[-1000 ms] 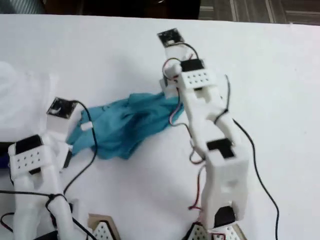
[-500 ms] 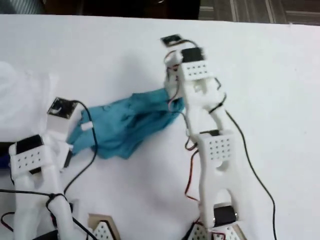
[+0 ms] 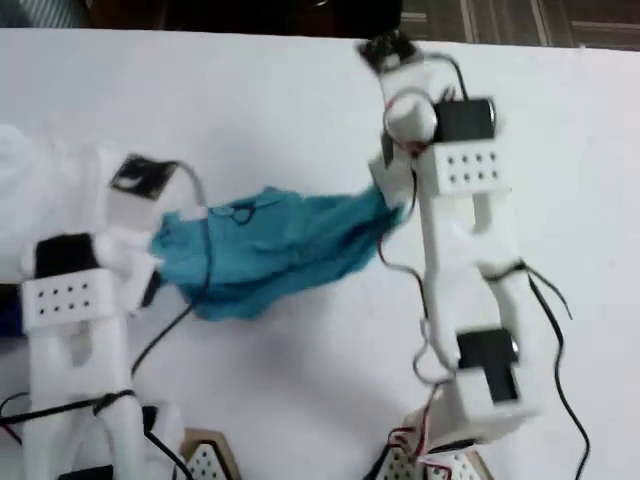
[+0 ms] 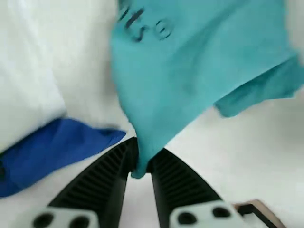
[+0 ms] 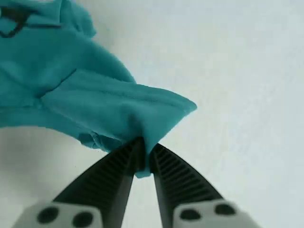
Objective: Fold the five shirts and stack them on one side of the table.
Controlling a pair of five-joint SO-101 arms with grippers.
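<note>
A teal shirt [image 3: 265, 250] hangs crumpled between the two arms over the white table [image 3: 250, 90]. My left gripper [image 4: 141, 164] is shut on one edge of the teal shirt [image 4: 190, 71], at its left end in the high view. My right gripper [image 5: 142, 161] is shut on another edge of the teal shirt [image 5: 85, 99], at its right end in the high view. A blue shirt [image 4: 42, 152] and a white shirt [image 4: 23, 90] lie beside the left gripper. The white shirt [image 3: 40, 170] sits at the table's left edge.
The right arm [image 3: 465, 230] stretches up the table's right half, with cables hanging along it. The left arm [image 3: 75, 330] stands at the near left. Wooden arm bases [image 3: 205, 458] sit at the near edge. A dark floor lies beyond the table's far edge.
Both arms have shifted to the right. The teal shirt moved with them and is pulled wider between the grippers.
</note>
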